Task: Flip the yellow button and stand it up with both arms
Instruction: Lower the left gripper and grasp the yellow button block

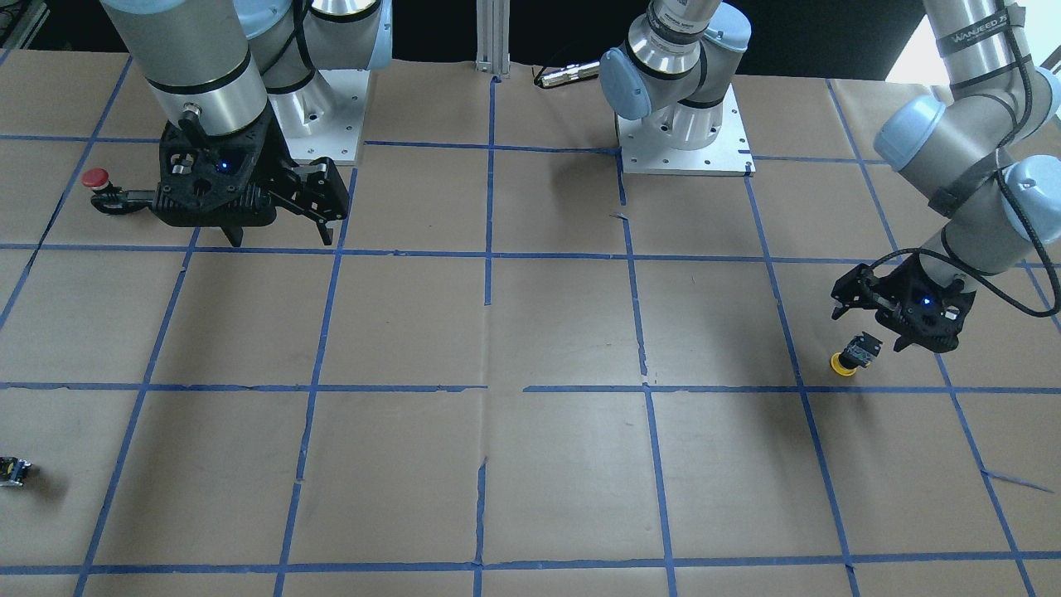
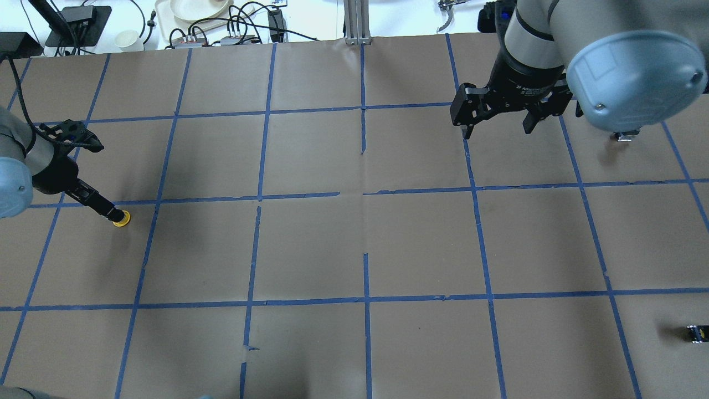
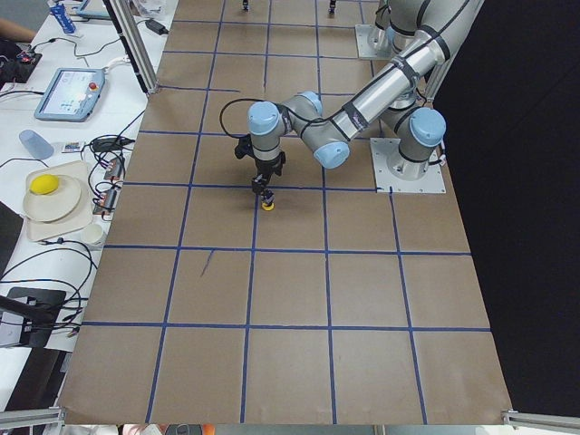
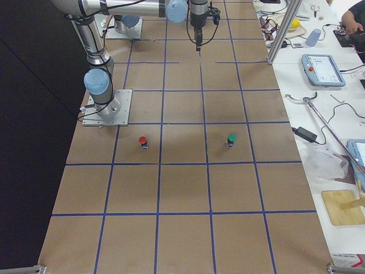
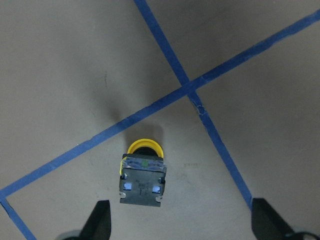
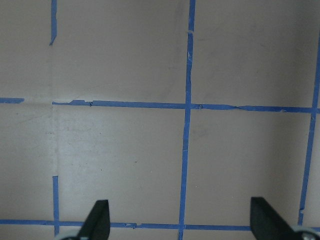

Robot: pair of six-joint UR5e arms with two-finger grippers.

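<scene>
The yellow button [image 5: 142,175] stands upside down on the brown paper, yellow cap down and black switch body up. It also shows in the front view [image 1: 850,358] and the overhead view [image 2: 122,218], beside a blue tape line. My left gripper [image 5: 182,225] is open and hangs just above the button, with its fingers wide apart on either side and not touching it. In the overhead view [image 2: 93,200] one finger reaches down next to the cap. My right gripper [image 1: 282,239] is open and empty, far across the table. Its wrist view [image 6: 181,222] shows only paper and tape.
A red-capped button [image 1: 95,178] sits well away from my right gripper, also in the right side view [image 4: 142,140]. A green-capped button [image 4: 231,138] stands farther out. It is the small dark part [image 1: 12,471] at the front view's edge. The arm base plates [image 1: 684,153] stand at the back.
</scene>
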